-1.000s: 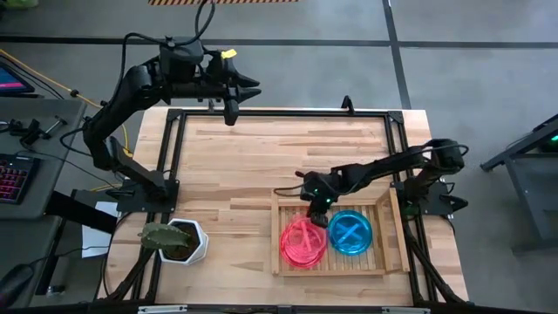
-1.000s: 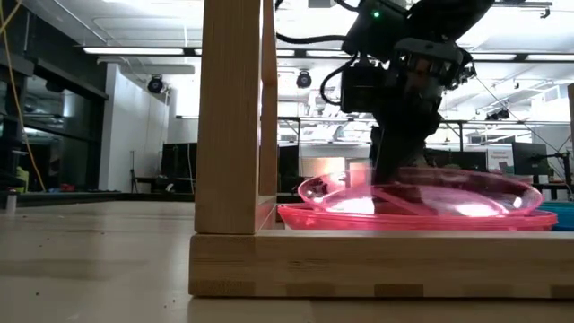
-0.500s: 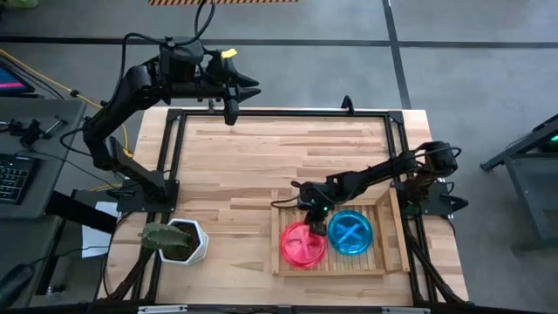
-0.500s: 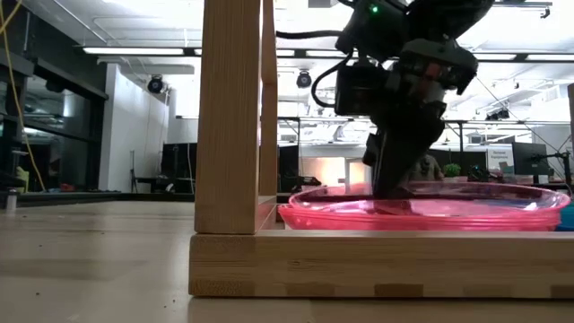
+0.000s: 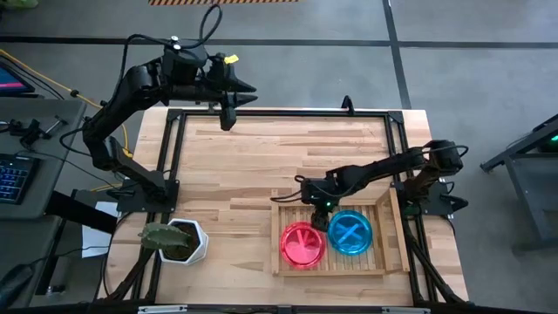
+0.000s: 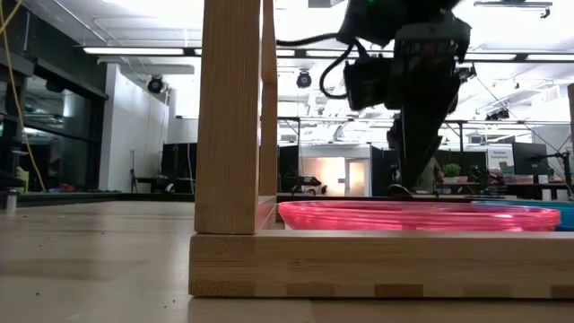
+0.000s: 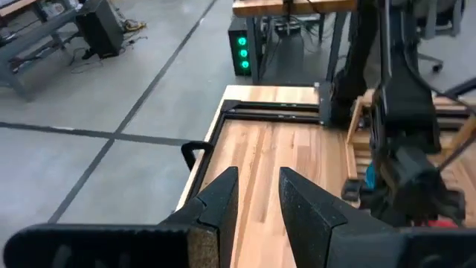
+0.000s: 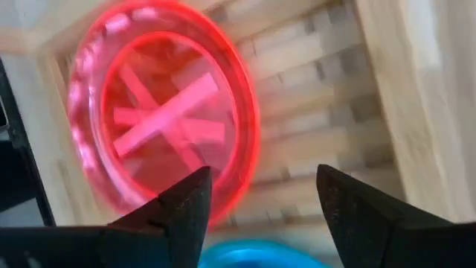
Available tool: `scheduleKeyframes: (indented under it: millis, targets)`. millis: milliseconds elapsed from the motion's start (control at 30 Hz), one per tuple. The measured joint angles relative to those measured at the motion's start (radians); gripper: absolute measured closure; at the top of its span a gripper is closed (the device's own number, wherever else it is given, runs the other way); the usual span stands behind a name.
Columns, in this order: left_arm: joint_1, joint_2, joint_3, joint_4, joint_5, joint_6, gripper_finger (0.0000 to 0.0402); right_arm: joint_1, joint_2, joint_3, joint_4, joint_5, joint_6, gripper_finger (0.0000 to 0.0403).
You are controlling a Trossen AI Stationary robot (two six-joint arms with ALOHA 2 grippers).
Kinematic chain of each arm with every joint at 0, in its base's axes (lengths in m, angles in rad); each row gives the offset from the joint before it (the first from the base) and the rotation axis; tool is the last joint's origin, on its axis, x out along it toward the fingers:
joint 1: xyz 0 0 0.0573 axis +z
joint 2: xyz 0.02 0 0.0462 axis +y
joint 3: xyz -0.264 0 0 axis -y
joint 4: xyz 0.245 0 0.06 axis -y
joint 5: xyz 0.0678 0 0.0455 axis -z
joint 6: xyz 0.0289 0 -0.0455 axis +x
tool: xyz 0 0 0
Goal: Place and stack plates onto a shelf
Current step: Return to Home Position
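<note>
The wooden tabletop (image 5: 261,166) fills the middle of the high view. The left arm reaches in from the upper left. Its gripper (image 5: 227,118) hangs over the tabletop's top edge, well apart from everything else. In the left wrist view its fingers (image 7: 223,201) stand a little apart and hold nothing.

The right arm comes in from the right edge and stretches toward the centre. Its gripper (image 5: 319,206) hovers over the upper left part of the shelf (image 5: 388,249), just above the pink stack in the frame. In the right wrist view its fingers (image 8: 357,208) are spread wide and empty. In the low view it hangs clear above the plates.

The shelf lies flat in the tabletop's lower right. Two stacks sit side by side on its slats: pink plates (image 5: 303,243) on the left, blue plates (image 5: 350,231) on the right, rims nearly touching.

A white pot (image 5: 187,242) stands at the lower left corner.
</note>
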Motion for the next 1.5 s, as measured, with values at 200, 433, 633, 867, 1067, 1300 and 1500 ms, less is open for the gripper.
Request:
scheduleKeyframes:
  millis: [200, 433, 633, 867, 1067, 1300, 1500]
  targets:
    - [0.033, -0.018, -0.132, 0.063, 0.227, -0.098, 0.0314, 0.003, -0.133, 0.001, -0.135, 0.036, -0.005, 0.0174]
    - [-0.012, -0.150, -0.488, 0.429, 0.246, -0.306, 0.0314, 0.010, -0.417, -0.183, -0.113, 0.187, 0.069, 0.0174]
    - [-0.091, -0.282, -0.851, 0.972, 0.079, -0.455, 0.0314, 0.008, -0.705, -0.422, 0.130, 0.253, 0.160, 0.0174]
    - [-0.136, -0.346, -1.135, 1.302, -0.021, -0.569, 0.0314, -0.037, -0.892, -0.514, 0.348, 0.317, 0.181, 0.0174]
    - [-0.105, -0.363, -1.195, 1.302, -0.035, -0.581, 0.0314, -0.105, -0.932, -0.440, 0.362, 0.342, 0.096, 0.0174]
    - [-0.067, -0.396, -1.196, 1.292, -0.009, -0.554, 0.0314, -0.177, -0.931, -0.370, 0.359, 0.351, 0.019, 0.0174]
    - [-0.063, -0.471, -1.196, 1.225, -0.009, -0.511, 0.0314, -0.199, -0.931, -0.361, 0.358, 0.350, 0.020, 0.0174]
